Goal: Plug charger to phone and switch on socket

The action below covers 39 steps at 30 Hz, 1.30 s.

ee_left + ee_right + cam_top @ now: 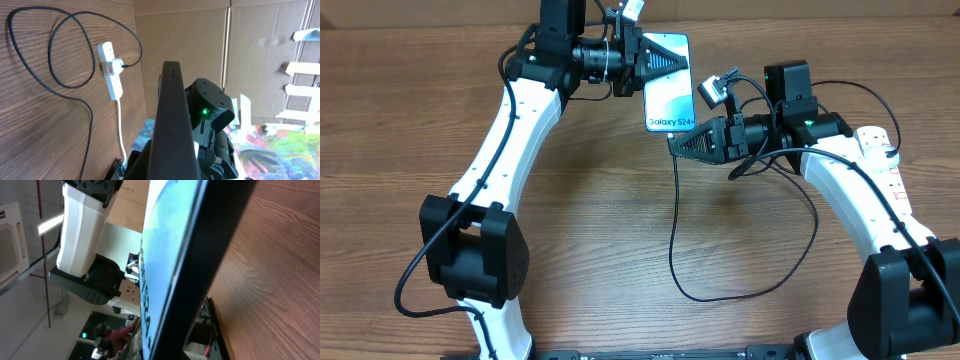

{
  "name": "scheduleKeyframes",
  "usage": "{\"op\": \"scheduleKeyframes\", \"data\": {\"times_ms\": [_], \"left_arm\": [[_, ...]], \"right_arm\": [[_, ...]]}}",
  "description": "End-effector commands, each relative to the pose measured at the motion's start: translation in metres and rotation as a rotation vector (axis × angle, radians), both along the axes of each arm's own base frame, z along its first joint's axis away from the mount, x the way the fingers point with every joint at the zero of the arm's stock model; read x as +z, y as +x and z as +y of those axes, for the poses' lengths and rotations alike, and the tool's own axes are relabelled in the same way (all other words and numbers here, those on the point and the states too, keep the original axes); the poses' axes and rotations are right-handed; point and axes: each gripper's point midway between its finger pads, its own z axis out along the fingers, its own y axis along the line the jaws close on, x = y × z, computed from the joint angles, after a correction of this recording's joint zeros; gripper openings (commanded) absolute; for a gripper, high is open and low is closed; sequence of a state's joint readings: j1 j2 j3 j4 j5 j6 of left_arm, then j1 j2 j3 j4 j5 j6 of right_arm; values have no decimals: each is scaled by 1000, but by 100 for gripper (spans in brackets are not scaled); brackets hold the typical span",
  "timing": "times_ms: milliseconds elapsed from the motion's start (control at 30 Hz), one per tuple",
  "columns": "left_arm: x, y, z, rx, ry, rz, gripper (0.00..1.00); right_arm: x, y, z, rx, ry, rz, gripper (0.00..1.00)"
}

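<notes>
Okay, so here's how it looks. Your left gripper (642,62) is clenched on the far end of the phone (670,95), one finger over the screen and one under. The phone lies flat, screen up, toward the back of the bench (580,230). In the left wrist view it looks lifted clear of the wood, but I can't be sure.

Your right gripper (676,143) is clamped tight right at the "Galaxy S24" end. The charger (671,240) runs out from its tip, so I'd guess it's pinching the connector. The right wrist view is all phone edge, so I can't tell whether the tip is in the port.

Handling-wise, the phone's a stiff, slick slab. It's probably light, but easy to twist when it's pinched at one end, so push the plug straight along its length, not sideways. The cable's floppy, so grip right behind the connector or it'll buckle. Its slack loops loosely over the bench toward the socket (113,84), well off to your right, with the white plug already in. The red switches look small, so a closed gripper tip should do for pressing one.
</notes>
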<state>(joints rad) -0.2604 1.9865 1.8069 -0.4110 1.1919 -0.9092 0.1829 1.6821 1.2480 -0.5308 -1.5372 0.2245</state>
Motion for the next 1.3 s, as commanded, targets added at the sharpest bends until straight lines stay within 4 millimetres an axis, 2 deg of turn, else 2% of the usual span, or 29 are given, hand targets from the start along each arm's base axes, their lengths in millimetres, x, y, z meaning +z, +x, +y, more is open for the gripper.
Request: {"op": "scheduleKeyframes", "data": {"times_ms": [0,1267], "left_arm": [[9,-8,-4,-35,-18,-37,4],[8,-6,-4,-21,-9,-38,4]], "right_arm": [[10,0,-5,5,28,-13,4],[8,-2,-5,6,20,36,4]]}}
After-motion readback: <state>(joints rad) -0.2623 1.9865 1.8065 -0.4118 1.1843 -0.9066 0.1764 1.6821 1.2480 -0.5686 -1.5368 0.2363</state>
